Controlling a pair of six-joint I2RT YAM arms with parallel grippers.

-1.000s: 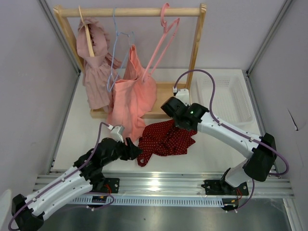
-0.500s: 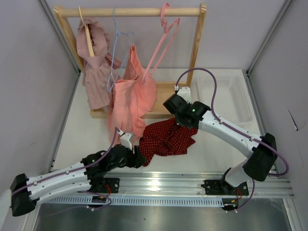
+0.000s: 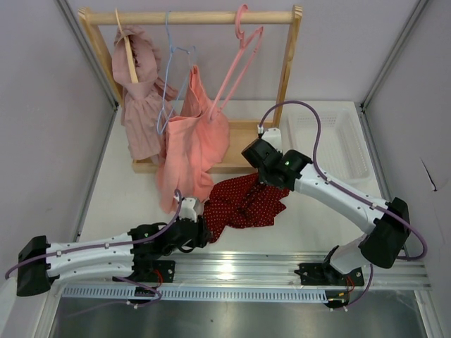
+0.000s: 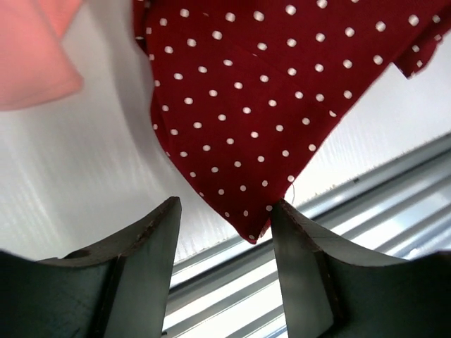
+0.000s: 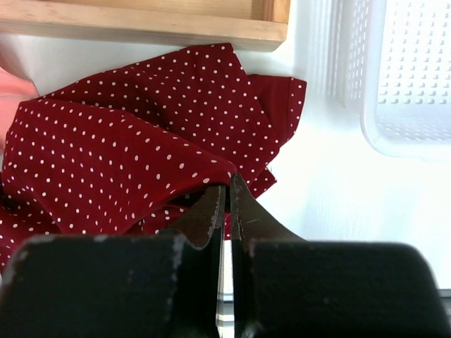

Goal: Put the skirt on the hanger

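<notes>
**A:** The left gripper (image 4: 224, 211): how does it stand?

**B:** Its jaws are well apart and grip nothing. One pointed corner of the skirt (image 3: 243, 204) dips into the gap and lies close against one finger. I cannot tell whether it touches. The gripper sits low over the table, well in front of the wooden rack (image 3: 211, 17), opposite its middle.

**A:** And the right gripper (image 5: 227, 184)?

**B:** It is closed tight, the fingers all but meeting, with a raised fold of the skirt nipped at their tips. It sits just in front of the rack's base board, towards the right post.

**A:** So where is the skirt?

**B:** It lies crumpled on the table in front of the rack, spread between the two grippers. Its far edge is just short of the base board. The corner by the left gripper is the part farthest from the rack.

**A:** And the hanger (image 3: 246, 42)?

**B:** It is hooked over the rack's top bar near the right end, its frame slanting down towards the middle. The skirt is not on it.

**A:** What else is at the rack?

**B:** A salmon-pink garment (image 3: 194, 151) hangs under the middle of the bar and reaches down past the base. A mauve ruffled garment (image 3: 137, 105) hangs at the left end. A white basket (image 3: 328, 141) sits on the table just right of the rack.
</notes>
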